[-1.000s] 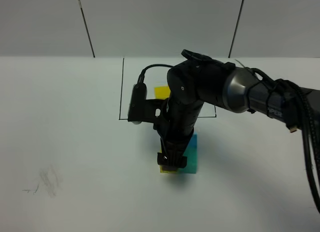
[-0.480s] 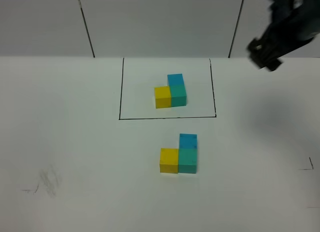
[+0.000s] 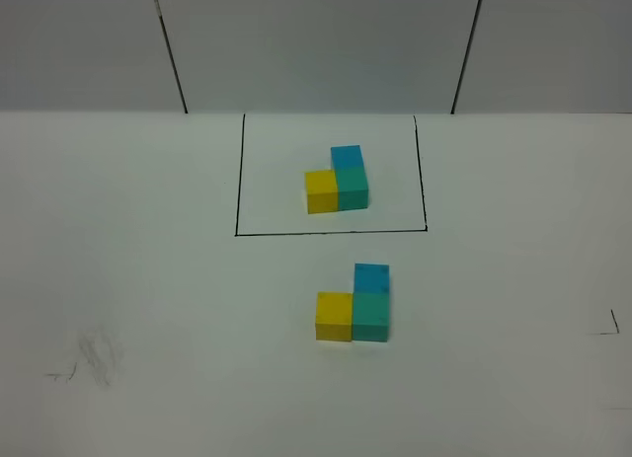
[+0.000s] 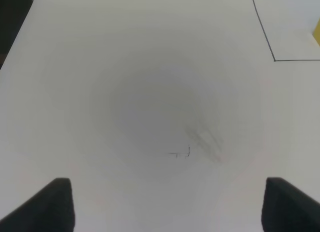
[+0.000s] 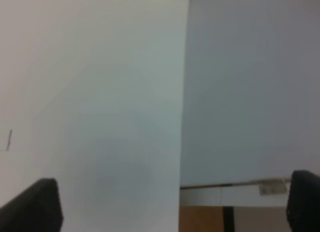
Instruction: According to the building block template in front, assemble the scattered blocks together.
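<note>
white table (image 3: 148, 279), seen from the high camera. a black outlined rectangle (image 3: 237, 181) is drawn on it and serves as the landmark here.

inside the rectangle: the building block template (image 3: 338, 184), an l-shaped cluster. its yellow cube sits on the left, a teal-green cube touches it on the right, and a blue cube touches the teal-green one on the far side.

outside the rectangle, just past its near edge and a little right of centre: the scattered blocks, now touching one another in the same l layout. yellow block (image 3: 335, 315) on the left, teal-green block (image 3: 371, 316) flush against its right side, sky blue block (image 3: 371, 277) flush against the far side of the teal-green one. this group lies well apart from the template, with the near line of the rectangle between them.

faint grey smudge (image 3: 94, 356) on the table, well to the left of the rectangle and nearer the camera.

no arm shows in the high view.

left gripper (image 4: 165, 204): fingertips spread wide apart, nothing between them, hanging over bare table above the smudge; a corner of the rectangle shows at the edge of that wrist view.

right gripper (image 5: 175, 204): fingertips spread wide, holding nothing, over the table edge with a grey wall (image 5: 250, 81) beyond.
</note>
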Motion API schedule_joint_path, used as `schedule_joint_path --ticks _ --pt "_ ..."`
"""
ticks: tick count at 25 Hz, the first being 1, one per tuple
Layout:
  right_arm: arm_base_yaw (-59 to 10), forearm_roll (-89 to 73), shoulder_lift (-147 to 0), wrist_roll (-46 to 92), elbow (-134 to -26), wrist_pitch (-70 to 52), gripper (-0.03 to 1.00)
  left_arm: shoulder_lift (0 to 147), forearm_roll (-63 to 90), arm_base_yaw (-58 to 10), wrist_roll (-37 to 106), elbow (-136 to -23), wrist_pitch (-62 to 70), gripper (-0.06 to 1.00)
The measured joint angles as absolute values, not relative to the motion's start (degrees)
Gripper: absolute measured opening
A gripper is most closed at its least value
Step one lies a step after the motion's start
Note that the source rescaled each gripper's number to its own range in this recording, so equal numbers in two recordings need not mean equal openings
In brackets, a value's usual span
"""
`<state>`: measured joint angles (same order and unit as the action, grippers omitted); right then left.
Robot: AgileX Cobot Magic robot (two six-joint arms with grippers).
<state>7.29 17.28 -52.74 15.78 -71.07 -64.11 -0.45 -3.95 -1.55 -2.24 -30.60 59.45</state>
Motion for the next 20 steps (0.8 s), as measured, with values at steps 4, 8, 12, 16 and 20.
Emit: schedule_joint_path --ticks 4,8,12,16,20 --pt "8.71 17.34 -36.17 12.88 -61.71 -62.76 0.99 -0.45 -3.95 -1.55 -2.24 -30.60 59.45 0.71" --pt "8.82 14.25 -27.60 10.07 -57.58 -67.81 0.99 -0.45 -3.95 -1.55 -2.24 -30.60 59.45 0.71" --pt "8.82 6.02 -18.52 9.94 -51.30 -68.20 0.99 -0.45 -3.95 -1.55 -2.24 -30.60 59.45 0.71" --pt "8.82 -0.59 -7.50 10.89 -43.16 -64.35 0.99 -0.45 -3.95 -1.55 -2.24 -30.60 59.45 0.71" --pt "6.49 -4.28 -1.45 11.76 -37.36 -63.53 0.99 -0.45 -3.95 -1.55 -2.24 -30.60 59.45 0.71"
